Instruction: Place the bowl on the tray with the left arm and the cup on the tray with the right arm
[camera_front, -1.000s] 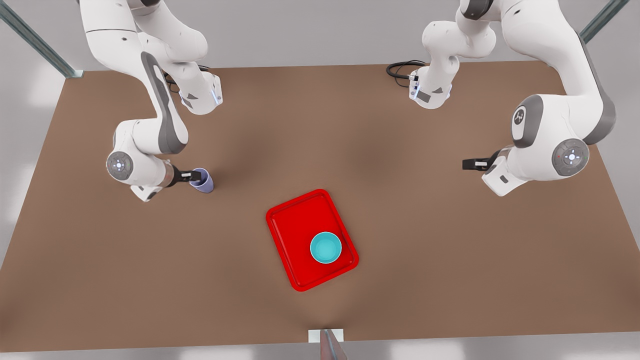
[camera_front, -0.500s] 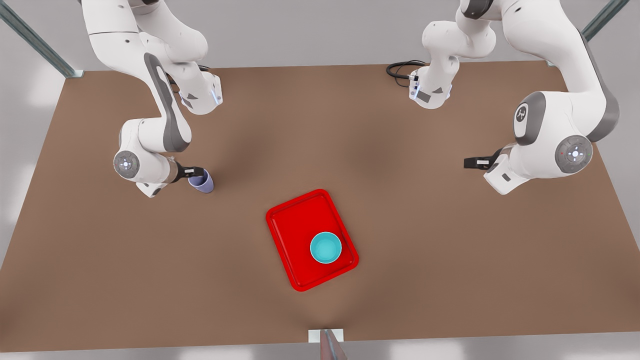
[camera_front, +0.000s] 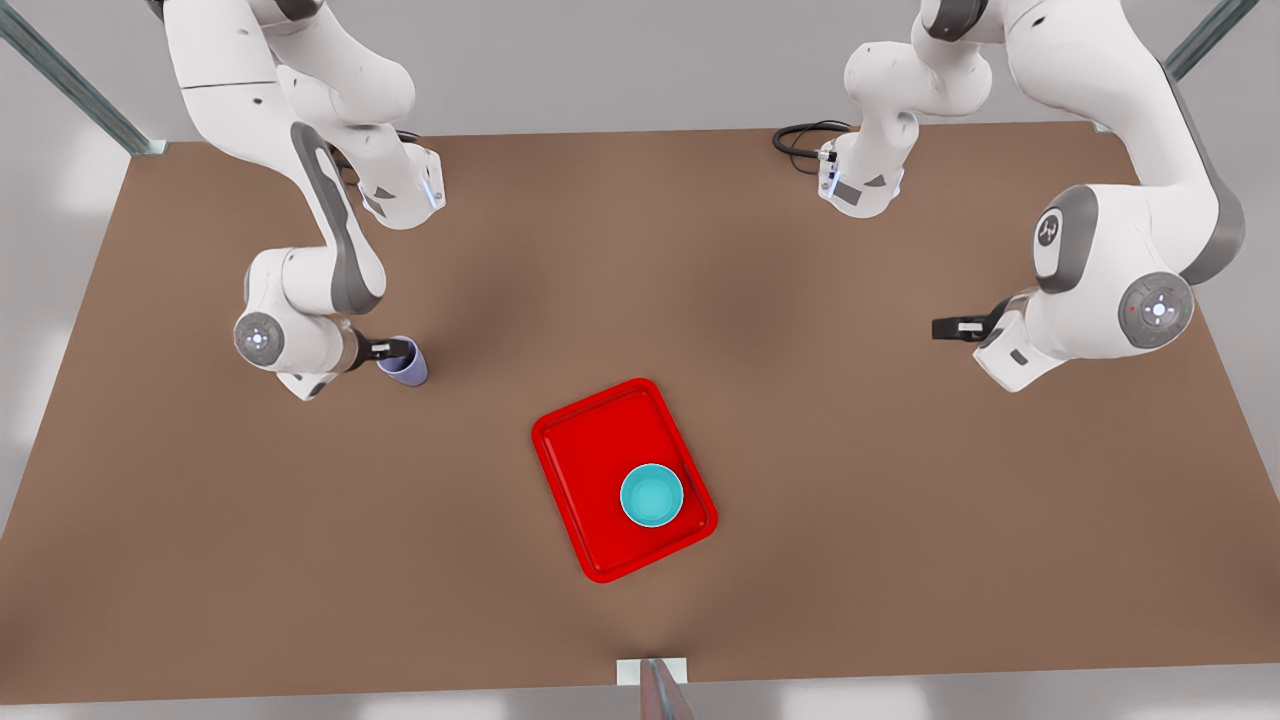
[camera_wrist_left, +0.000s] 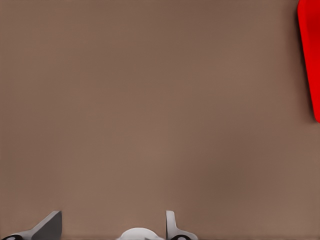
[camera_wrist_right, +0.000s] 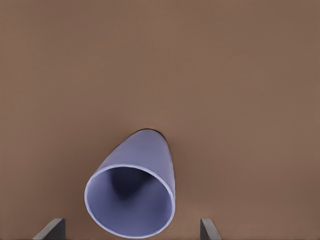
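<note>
My right pincer (camera_front: 398, 349) sits at the front view's left, its fingers (camera_wrist_right: 50, 229) spread wide on either side of the cup's (camera_front: 405, 363) rim and not touching it; the cup stands on the worktop (camera_front: 850, 480). Ahead of it lies the tray (camera_front: 590, 445) with the bowl (camera_front: 652, 495) on it. My left pincer (camera_front: 945, 328) waits open, well apart.
</note>
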